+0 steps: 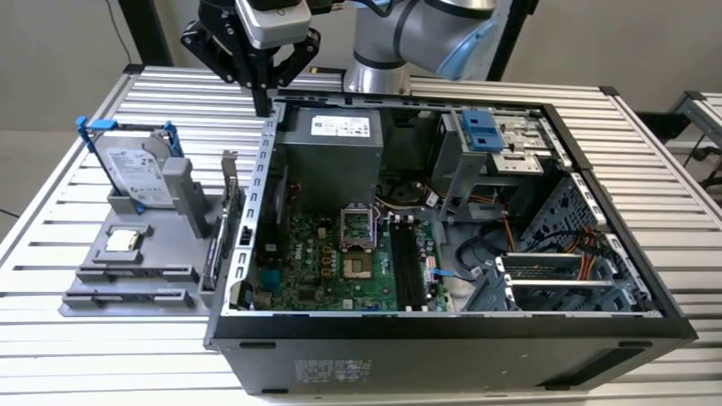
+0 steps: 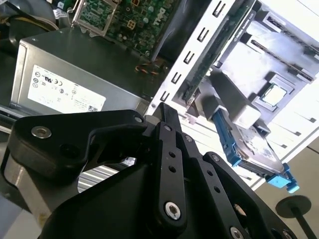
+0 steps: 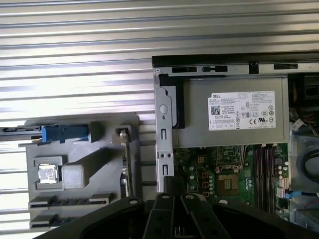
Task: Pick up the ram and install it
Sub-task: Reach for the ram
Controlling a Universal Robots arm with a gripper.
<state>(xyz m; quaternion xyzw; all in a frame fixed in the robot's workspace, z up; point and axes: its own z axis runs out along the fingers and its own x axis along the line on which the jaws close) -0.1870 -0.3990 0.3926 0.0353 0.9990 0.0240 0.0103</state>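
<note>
The open computer case [image 1: 451,328] lies on the slatted metal surface [image 1: 68,347] and takes up the centre and right of the exterior view. Inside it are the green motherboard [image 1: 316,266], a grey power supply [image 1: 333,156] and the long black memory slots [image 1: 407,262], which stand unfilled. At the exterior view's left, a grey holder [image 1: 124,283] carries a silver hard drive in a blue frame [image 1: 135,173], a small square processor chip [image 1: 122,241] and the ram [image 1: 229,233]. The ram lies in the long, low slots at the holder's front. Both wrist views show it edge-on as thin, dark strips. The claw [image 1: 263,103] hangs at the upper left of the exterior view, above the case's back corner, with its fingers closed together on nothing and well apart from the ram.
</note>
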